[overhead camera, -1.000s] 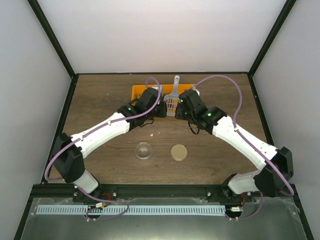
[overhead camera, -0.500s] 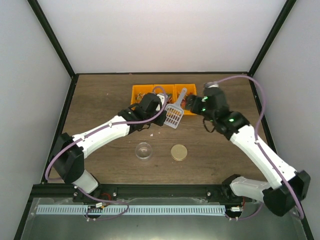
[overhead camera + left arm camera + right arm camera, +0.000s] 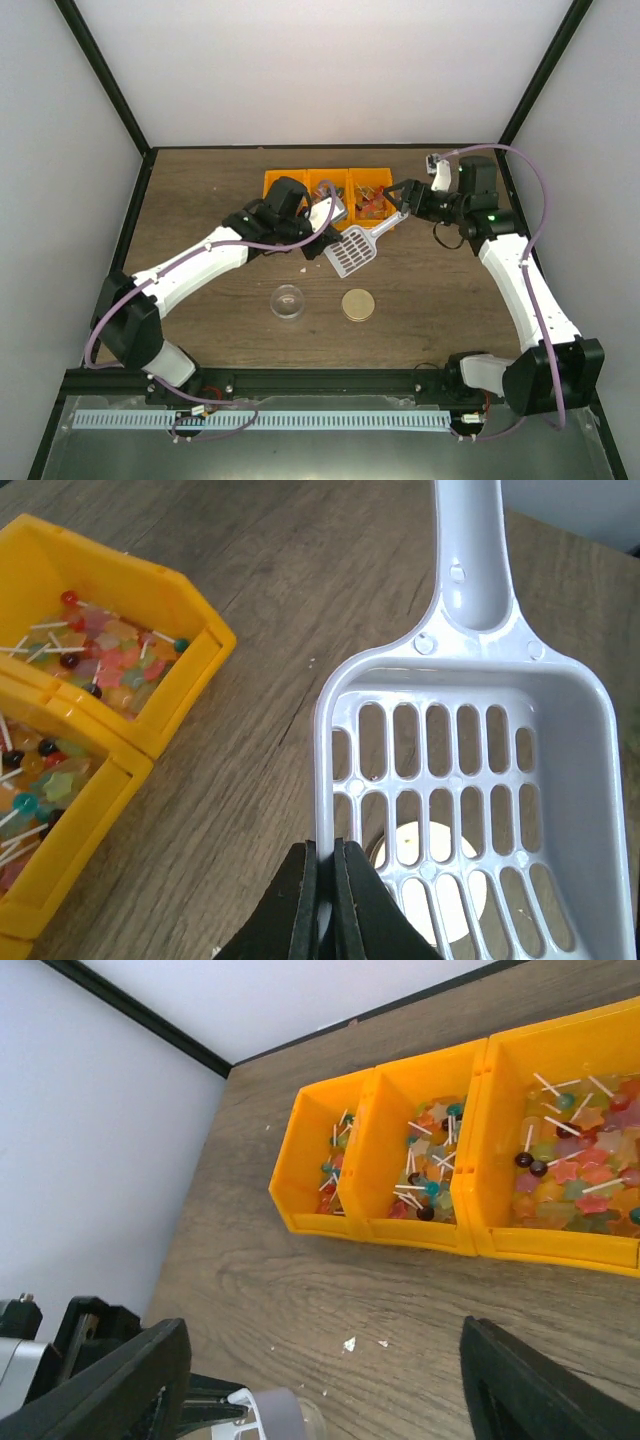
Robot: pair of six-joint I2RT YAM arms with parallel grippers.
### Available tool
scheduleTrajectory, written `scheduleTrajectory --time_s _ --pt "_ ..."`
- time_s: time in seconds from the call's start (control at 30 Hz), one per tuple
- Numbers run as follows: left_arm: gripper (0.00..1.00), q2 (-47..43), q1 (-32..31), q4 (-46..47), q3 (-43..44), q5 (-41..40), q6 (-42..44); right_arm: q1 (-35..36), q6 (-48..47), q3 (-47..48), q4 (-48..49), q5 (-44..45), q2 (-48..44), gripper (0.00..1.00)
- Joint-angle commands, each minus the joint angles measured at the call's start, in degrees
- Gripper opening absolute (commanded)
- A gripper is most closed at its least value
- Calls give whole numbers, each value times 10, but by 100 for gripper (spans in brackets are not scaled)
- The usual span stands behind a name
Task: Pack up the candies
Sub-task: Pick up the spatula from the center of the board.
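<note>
Mostly the candies (image 3: 575,1175) are small star shapes and round-headed lollipops in mixed colours, lying in three orange bins (image 3: 300,1175). Their white sticks point every which way, with no shared axis. The bins stand side by side in a row that runs left to right at the far side of the table (image 3: 200,200).

Just in front of the bins is a white slotted scoop (image 3: 352,250). Its long axis is diagonal in the overhead view: the pan is toward the near left and the handle (image 3: 383,227) toward the far right. No candy shows in the pan from the left wrist view.

The left gripper (image 3: 325,880) is pinched tight on the scoop's rim on the pan's long side. The right gripper (image 3: 320,1390) is near the handle's tip with its jaws spread wide and the tip between them.

Nearer the arm bases, a clear round jar (image 3: 288,301) and a gold lid (image 3: 358,304) sit side by side, apart from each other.
</note>
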Motion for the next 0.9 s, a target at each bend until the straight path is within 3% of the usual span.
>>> scheduleTrajectory --time_s 0.0,0.3,0.47,0.73,0.8,0.87 --pt "4 19 24 -27 36 101 57 -23 -33 22 -18 -100 3 70" --pt "4 36 43 -9 51 118 46 -23 -35 -6 -15 -155 2 52" --pt "4 38 44 -2 51 113 38 -23 -27 -16 -15 -137 3 47" --pt "4 19 44 9 44 88 33 -23 -23 -30 -19 -127 16 48" --pt "4 20 44 7 45 83 35 -23 -18 -34 -13 -130 14 46" --pt "4 21 44 4 44 81 37 -22 -14 -36 -11 -131 13 36"
